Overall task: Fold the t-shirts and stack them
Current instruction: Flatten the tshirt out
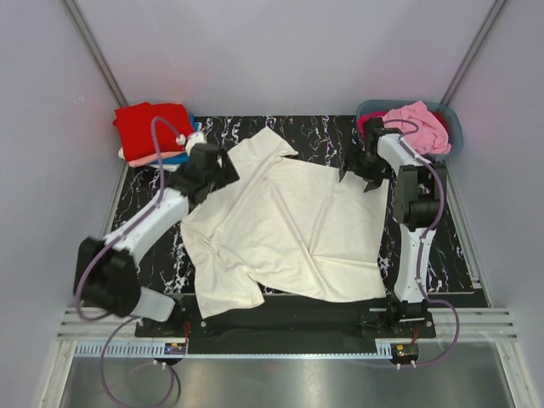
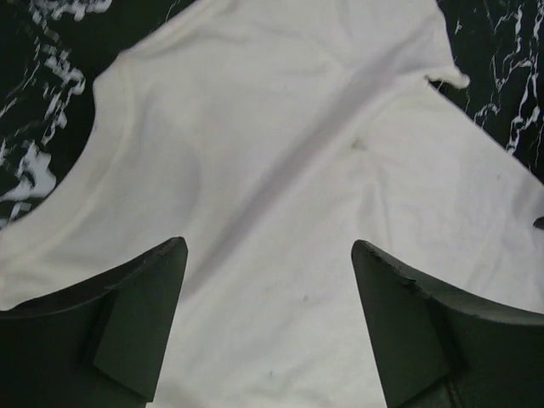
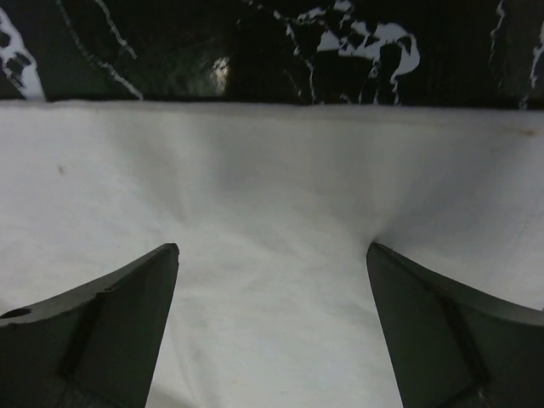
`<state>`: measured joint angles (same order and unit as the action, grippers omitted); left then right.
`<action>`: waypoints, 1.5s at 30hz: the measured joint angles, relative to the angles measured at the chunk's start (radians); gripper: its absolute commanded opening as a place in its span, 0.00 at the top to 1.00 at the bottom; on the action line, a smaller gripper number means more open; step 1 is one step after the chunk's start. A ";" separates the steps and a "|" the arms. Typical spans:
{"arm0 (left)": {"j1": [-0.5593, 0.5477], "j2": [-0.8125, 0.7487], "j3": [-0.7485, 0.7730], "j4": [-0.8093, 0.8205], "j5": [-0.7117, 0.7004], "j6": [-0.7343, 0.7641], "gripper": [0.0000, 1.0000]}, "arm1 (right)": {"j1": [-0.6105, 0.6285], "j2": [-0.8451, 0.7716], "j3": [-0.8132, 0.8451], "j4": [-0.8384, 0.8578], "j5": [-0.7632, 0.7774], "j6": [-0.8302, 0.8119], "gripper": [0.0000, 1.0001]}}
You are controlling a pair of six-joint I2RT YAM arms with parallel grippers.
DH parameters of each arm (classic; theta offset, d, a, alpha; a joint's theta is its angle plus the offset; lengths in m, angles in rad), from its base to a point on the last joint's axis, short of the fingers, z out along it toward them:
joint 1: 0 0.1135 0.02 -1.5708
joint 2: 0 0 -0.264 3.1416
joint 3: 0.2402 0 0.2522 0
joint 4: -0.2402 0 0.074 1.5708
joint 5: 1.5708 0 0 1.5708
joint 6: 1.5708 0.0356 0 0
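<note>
A large cream t-shirt (image 1: 285, 225) lies spread, slightly crooked, across the black marbled table (image 1: 319, 136). My left gripper (image 1: 223, 172) is open over the shirt near its collar at the left edge; its wrist view shows the collar curve and cream cloth (image 2: 280, 153) between the spread fingers (image 2: 144, 314). My right gripper (image 1: 359, 176) is open over the shirt's far right hem; the hem edge (image 3: 272, 106) runs across its wrist view, with cloth between the fingers (image 3: 127, 314). A stack of folded red, salmon and blue shirts (image 1: 155, 130) sits at the far left corner.
A grey-blue tub (image 1: 450, 127) at the far right corner holds pink and magenta shirts (image 1: 418, 124). Purple-grey walls close in the table on three sides. The arm bases stand on a metal rail (image 1: 280, 327) at the near edge.
</note>
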<state>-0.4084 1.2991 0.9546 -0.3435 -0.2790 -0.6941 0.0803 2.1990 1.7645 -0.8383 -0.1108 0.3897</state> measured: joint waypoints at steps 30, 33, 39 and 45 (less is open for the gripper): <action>0.351 1.084 1.016 -0.156 0.269 0.106 0.22 | -0.039 0.398 0.668 -0.290 0.205 -0.035 0.00; 0.389 1.080 1.016 -0.166 0.256 0.086 0.19 | -0.038 0.397 0.664 -0.288 0.212 -0.037 0.00; 0.376 1.041 0.998 -0.203 0.257 0.088 0.01 | -0.037 0.375 0.629 -0.265 0.219 -0.040 0.00; 0.325 0.797 0.896 -0.281 0.246 0.100 0.01 | -0.034 0.229 0.443 -0.213 0.194 -0.041 0.00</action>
<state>-0.0837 2.0956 1.8503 -0.6247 -0.0326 -0.5945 0.0460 2.4275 2.2070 -1.0512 0.0834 0.3485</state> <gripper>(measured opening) 0.984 0.994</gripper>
